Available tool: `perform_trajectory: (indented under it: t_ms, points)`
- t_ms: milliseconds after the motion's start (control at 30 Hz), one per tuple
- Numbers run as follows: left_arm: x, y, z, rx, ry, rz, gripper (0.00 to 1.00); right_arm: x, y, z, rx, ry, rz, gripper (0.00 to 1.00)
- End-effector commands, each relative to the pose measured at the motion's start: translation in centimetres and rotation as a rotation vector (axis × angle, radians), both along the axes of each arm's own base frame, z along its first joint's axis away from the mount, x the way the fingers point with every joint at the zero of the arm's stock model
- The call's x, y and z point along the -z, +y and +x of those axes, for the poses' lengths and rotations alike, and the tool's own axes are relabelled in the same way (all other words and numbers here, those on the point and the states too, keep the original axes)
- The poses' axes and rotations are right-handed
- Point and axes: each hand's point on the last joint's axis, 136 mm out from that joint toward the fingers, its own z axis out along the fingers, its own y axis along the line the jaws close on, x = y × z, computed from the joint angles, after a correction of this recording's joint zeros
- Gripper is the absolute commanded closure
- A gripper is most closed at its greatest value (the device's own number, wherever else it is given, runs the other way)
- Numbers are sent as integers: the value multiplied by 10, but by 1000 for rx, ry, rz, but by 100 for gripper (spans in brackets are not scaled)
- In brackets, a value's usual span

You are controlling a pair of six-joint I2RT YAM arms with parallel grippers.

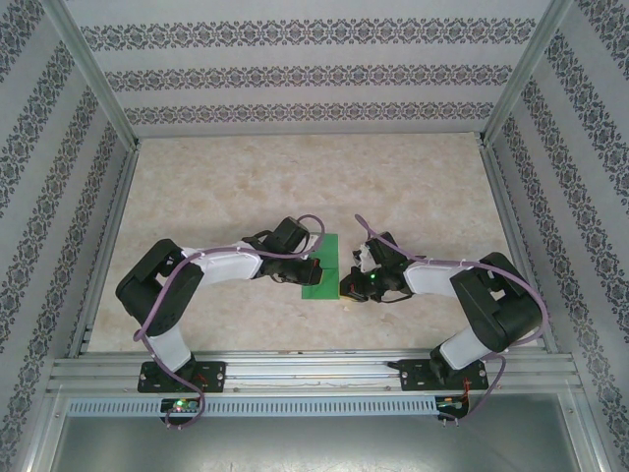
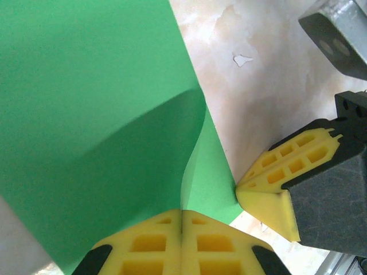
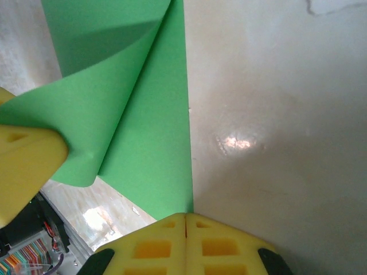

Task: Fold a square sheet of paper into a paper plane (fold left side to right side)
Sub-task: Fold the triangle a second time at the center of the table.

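From the top camera I see the thin, bright green square sheet of paper (image 1: 322, 258) lying just below the middle of the frame on the beige marbled tabletop (image 1: 295, 187). It sits between the left gripper (image 1: 311, 273), touching it from the left, and the right gripper (image 1: 349, 285) at its lower right corner. On my left wrist feed the paper (image 2: 86, 114) fills the upper left. One layer curls up off the flat part, and its edge runs down into the seam of the left gripper (image 2: 182, 215) at the bottom of the frame. The yellow pads are pressed together there, so I read that hand as clamped on the sheet. In the same feed the right gripper (image 2: 269, 192) touches the sheet's corner at centre right. On my right wrist feed the paper (image 3: 149, 132) bends over in the upper left, and the lifted flap reaches the left gripper's yellow finger (image 3: 26, 160) at the left edge. The right gripper (image 3: 185, 216) has its pads closed against each other, with the sheet's corner ending at their tip. I cannot tell whether that corner is pinched or only pressed down.
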Motion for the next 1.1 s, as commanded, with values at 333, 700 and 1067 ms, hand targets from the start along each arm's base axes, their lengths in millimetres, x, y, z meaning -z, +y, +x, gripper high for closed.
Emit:
perform_trajectory:
  t_ms: [333,700,1067]
  points:
    - [-15,-3,4,-1,-18,-68,99,-26,15,11,-19,-78,50,100]
    - [-13,-1,4,-8,-17,-55,99,5,12,-2,-41,-10,-41,100]
    - [-13,11,10,1,-44,-27,99,15,1,-9,-73,21,-120,100]
